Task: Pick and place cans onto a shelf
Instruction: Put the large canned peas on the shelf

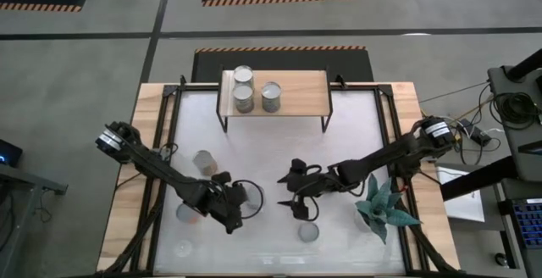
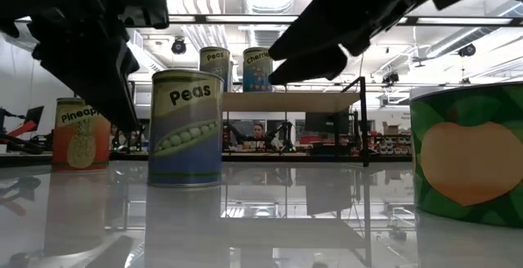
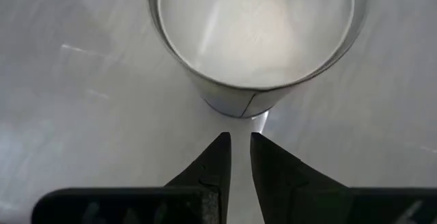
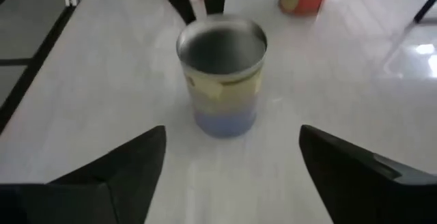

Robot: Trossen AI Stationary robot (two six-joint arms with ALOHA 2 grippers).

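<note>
A Peas can (image 1: 248, 195) (image 2: 186, 127) (image 4: 222, 80) stands upright on the white table between my two grippers. My left gripper (image 1: 241, 213) (image 3: 239, 142) is shut and tilted down, its tips just short of this can's wall (image 3: 239, 108). My right gripper (image 1: 288, 189) (image 4: 232, 135) hangs open on the can's right, above the table and a little away from it. The wooden shelf (image 1: 296, 100) (image 2: 294, 102) at the table's far edge carries three cans (image 1: 254, 91). A Pineapple can (image 2: 82, 133) (image 1: 203, 161) stands farther left.
Another can (image 1: 309, 231) (image 2: 470, 154) stands near the front edge, right of the grippers. A further one (image 1: 188, 214) is partly hidden under my left arm. A green artificial plant (image 1: 385, 210) sits at the right under my right arm. Wooden borders (image 1: 152, 142) frame the table.
</note>
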